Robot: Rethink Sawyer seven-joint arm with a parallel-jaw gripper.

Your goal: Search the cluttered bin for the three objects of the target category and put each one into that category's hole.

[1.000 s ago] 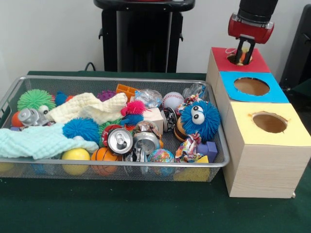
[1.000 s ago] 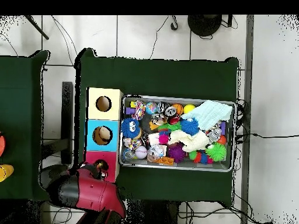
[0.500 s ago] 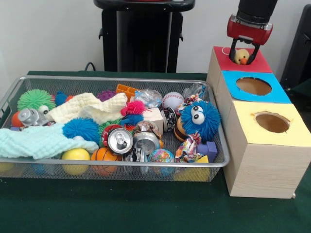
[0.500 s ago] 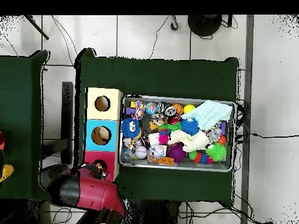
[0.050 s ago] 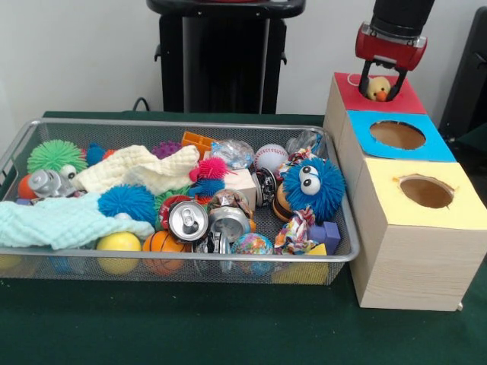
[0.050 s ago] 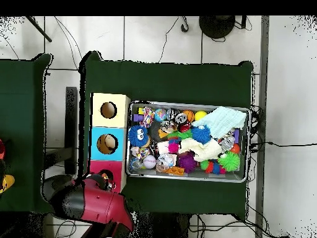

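My gripper [image 5: 380, 85] hangs just over the round hole of the red-topped box [image 5: 405, 99] at the back right. Its two black fingers [image 5: 364, 82] are spread open. A small yellow duck [image 5: 378, 92] with an orange beak sits between them in the hole, apart from both fingers. In the overhead view the red arm covers most of the gripper [image 6: 106, 180] at the red box [image 6: 97, 167]; the duck is too small to make out there. The wire bin [image 5: 228, 259] to the left holds the clutter.
A blue-topped box [image 5: 435, 149] and a yellow-topped box [image 5: 459, 214] stand in a row with the red one. The bin [image 6: 189, 178] holds fuzzy balls, a blue googly-eyed puff [image 5: 313, 186], cloths, a crushed can [image 5: 187, 220], a baseball [image 5: 271, 157] and blocks.
One second ago the fingers were shut on the duck low in the red hole. They have since opened, leaving the duck in the hole. Nothing has moved in the last half second.
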